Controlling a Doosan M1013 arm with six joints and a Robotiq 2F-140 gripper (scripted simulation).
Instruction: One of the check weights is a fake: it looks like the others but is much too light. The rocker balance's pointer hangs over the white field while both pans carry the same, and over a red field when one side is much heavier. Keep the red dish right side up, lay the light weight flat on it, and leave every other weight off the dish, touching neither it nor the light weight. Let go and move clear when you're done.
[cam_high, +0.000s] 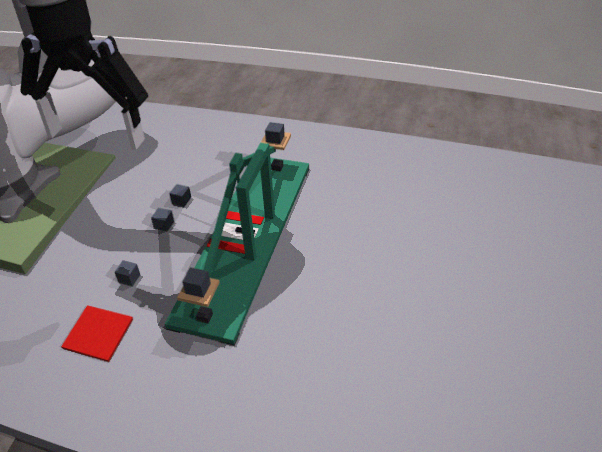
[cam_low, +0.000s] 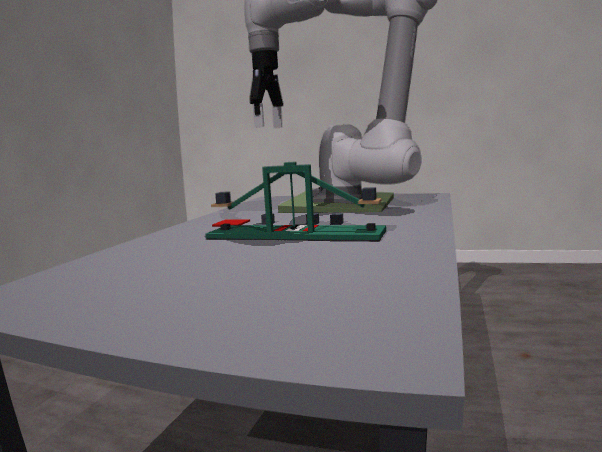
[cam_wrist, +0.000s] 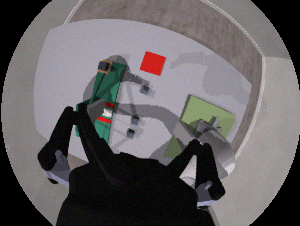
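The gripper (cam_high: 93, 141) (cam_low: 268, 126) is open and empty, high above the table on the robot-base side of the balance. The green rocker balance (cam_high: 225, 310) (cam_low: 340, 233) (cam_wrist: 116, 82) carries a dark weight (cam_high: 196, 282) (cam_low: 223, 197) (cam_wrist: 104, 66) on its dish-side pan and another (cam_high: 274, 133) (cam_low: 369, 194) on its far pan. The pointer tip (cam_high: 239, 230) hangs over the white field (cam_high: 231, 231). Three dark weights stand on the table: one (cam_high: 127, 273) (cam_wrist: 145, 89) nearer the dish, two (cam_high: 163, 219) (cam_high: 180, 195) close together. The red dish (cam_high: 97, 333) (cam_low: 231, 223) (cam_wrist: 153, 63) lies flat and empty.
The olive-green mounting board (cam_high: 75, 182) (cam_low: 300, 204) (cam_wrist: 200, 107) lies beneath the robot's base. The balance's upright frame (cam_high: 245, 215) (cam_low: 308, 200) rises between the two pans. The grey table's edge (cam_low: 250, 377) shows at the front of the exterior view.
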